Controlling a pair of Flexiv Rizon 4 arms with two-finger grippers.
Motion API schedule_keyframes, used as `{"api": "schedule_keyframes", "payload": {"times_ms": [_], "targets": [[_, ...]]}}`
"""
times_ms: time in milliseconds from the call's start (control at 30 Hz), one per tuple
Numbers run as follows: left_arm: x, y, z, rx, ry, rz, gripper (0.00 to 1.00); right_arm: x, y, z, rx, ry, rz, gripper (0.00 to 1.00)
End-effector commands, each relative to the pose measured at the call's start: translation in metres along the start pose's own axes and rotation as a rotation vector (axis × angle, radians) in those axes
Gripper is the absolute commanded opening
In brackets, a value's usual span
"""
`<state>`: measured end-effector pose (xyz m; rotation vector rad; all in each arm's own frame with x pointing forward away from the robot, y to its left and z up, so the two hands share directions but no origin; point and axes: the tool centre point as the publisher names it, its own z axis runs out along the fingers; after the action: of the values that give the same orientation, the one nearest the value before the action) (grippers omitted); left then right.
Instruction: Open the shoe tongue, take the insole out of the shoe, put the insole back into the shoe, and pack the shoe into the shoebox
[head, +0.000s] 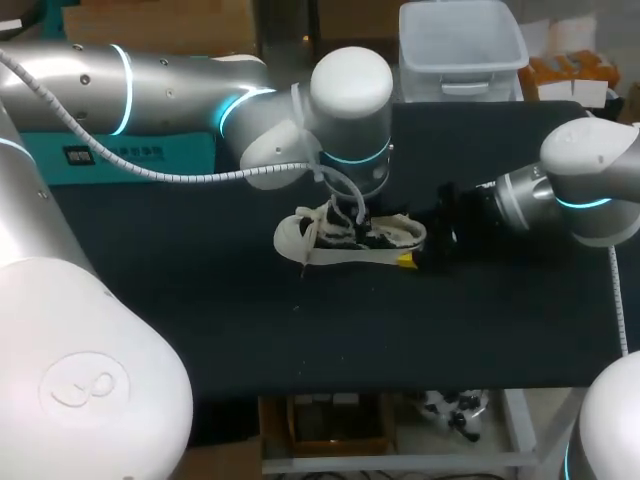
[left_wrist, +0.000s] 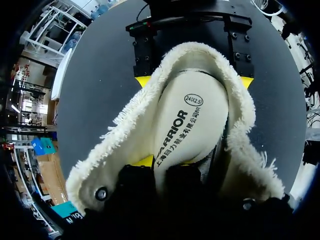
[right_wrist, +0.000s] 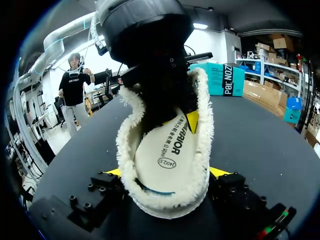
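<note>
Right gripper (right_wrist: 167, 172): jaws clamped on the shoe's (head: 335, 254) heel, one yellow tip on each side of the fleece collar. Shoe lies flat on the table (head: 300, 330), heel toward that arm.

Left gripper (left_wrist: 165, 162): down inside the shoe's mouth from above, tips on or at the insole (left_wrist: 192, 120). Can't tell whether its jaws are pinched on the insole or apart; the black fingers hide it.

Step, as I judge it: working the insole, either out or back in, since it lies flat along the shoe's bed.
- Heel clamp should stay firm so the shoe doesn't slide or lift with the pull.
- Left should take the insole alone by an edge, not the fleece, and draw up and toward the heel.
- The collar is narrow, so a skewed pull could snag.

Containers:
- Shoe: holds the insole.
- Teal box (head: 180, 150): beyond the shoe on the left arm's side, possibly the shoebox. Contents hidden.
- Clear tub (head: 460, 80): past the shoe at the table's far edge. Contents not readable.
</note>
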<state>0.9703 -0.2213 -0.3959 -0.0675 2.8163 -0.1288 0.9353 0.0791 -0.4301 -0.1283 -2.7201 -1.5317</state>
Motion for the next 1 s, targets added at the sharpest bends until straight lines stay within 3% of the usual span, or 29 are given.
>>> {"api": "schedule_keyframes", "payload": {"times_ms": [33,233,400,733,1000], "targets": [[-0.009,0.003,0.025,0.069,0.045,0.004,0.00,0.005,-0.004,0.005,-0.003,0.005,-0.003,0.00],[-0.001,-0.004,-0.031,0.164,0.121,0.012,0.00,0.005,-0.004,0.005,-0.003,0.005,-0.003,0.00],[0.013,-0.011,-0.061,0.208,0.153,0.024,0.00,0.005,-0.004,0.005,-0.003,0.005,-0.003,0.00],[0.032,-0.012,-0.083,0.226,0.226,0.002,0.00,0.005,-0.004,0.005,-0.003,0.005,-0.003,0.00],[0.030,-0.009,-0.113,0.316,0.399,-0.006,0.00,0.005,-0.004,0.005,-0.003,0.005,-0.003,0.00]]}}
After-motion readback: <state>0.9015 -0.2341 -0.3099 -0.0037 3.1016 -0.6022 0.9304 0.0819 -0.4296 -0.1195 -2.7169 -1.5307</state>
